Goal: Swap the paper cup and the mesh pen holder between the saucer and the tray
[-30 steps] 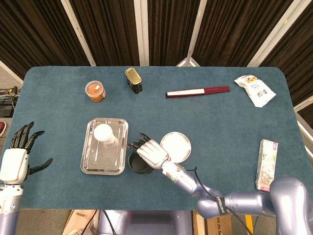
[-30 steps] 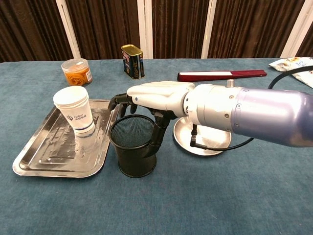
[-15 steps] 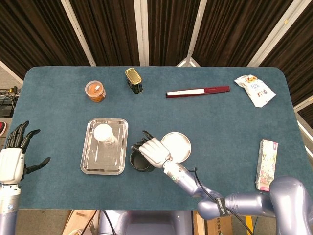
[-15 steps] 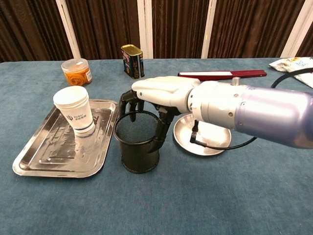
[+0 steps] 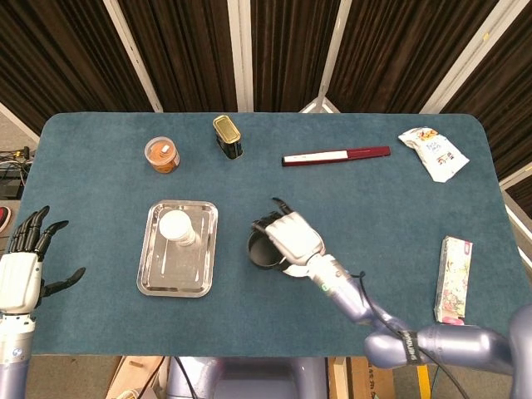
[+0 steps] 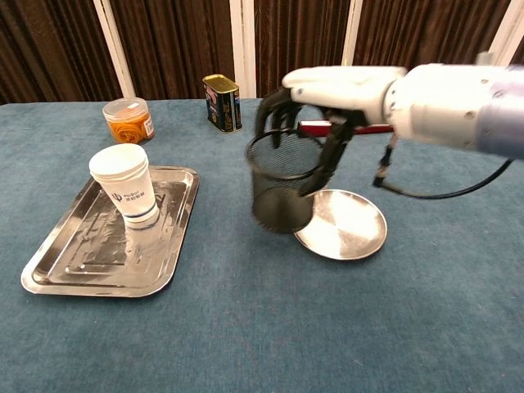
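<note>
Step in hand: right hand [image 6: 344, 86], fingers clasping the rim of the mesh pen holder [image 6: 282, 180], carries it aloft beside the saucer [image 6: 344, 225]; next, lowering onto it; paper cup [image 6: 125, 195] in tray [image 6: 49, 274]; left hand [image 5: 25, 262] spread.

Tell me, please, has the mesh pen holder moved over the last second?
Yes. The mesh pen holder, gripped by the right hand, has risen and shifted right, away from the tray, toward the saucer.
</note>
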Tool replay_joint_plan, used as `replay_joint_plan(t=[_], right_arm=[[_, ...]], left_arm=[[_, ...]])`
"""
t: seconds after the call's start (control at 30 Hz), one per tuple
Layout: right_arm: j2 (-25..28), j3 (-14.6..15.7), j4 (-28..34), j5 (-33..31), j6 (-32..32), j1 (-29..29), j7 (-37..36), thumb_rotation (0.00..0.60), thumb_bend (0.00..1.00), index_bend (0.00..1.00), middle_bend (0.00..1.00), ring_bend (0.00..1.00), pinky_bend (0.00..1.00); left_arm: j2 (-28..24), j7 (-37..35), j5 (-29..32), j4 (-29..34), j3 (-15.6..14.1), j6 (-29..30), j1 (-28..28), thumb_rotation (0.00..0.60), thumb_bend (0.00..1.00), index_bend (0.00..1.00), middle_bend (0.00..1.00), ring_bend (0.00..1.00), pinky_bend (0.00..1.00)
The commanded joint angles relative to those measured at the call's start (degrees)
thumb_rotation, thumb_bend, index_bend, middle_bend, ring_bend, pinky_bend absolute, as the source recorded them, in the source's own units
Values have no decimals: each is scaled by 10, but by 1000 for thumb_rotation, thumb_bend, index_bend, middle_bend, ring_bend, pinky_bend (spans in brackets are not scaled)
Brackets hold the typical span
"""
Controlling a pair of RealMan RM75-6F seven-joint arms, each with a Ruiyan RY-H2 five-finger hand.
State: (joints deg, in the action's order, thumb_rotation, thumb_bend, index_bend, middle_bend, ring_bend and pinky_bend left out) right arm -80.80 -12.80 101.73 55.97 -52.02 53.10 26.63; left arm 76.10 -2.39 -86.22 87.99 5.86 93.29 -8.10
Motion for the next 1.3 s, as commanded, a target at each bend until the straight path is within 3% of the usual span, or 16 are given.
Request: replay_joint_plan(t=[0.03,0.4,0.83,1.07,1.3], right_arm=[[36,9,12,-5,2,-15,-13,600,0,370,366,284,0],[74,31,-17,28,20,-45,-84,600,0,370,366,284,0],[41,41,-79,65,40,-50,-136,600,0,363,363,283,0],[29,39,-96,85,43,-52,-167,600,0,167,214,197,0],[38,48,-95,83,63,-52,-170,600,0,3,27,25,0]], left_arm=[[2,4,1,0,2,1,1,600,119,218,0,0,76],[9,27,-5,2,2,8,7,600,118,218,0,0,76],[15,36,-2,-2,5,-3,5,600,118,218,0,0,76],[17,37,-1,-4,8,-2,6,600,119,218,0,0,76],[18,41,2,-2,10,-3,8,600,119,218,0,0,76]])
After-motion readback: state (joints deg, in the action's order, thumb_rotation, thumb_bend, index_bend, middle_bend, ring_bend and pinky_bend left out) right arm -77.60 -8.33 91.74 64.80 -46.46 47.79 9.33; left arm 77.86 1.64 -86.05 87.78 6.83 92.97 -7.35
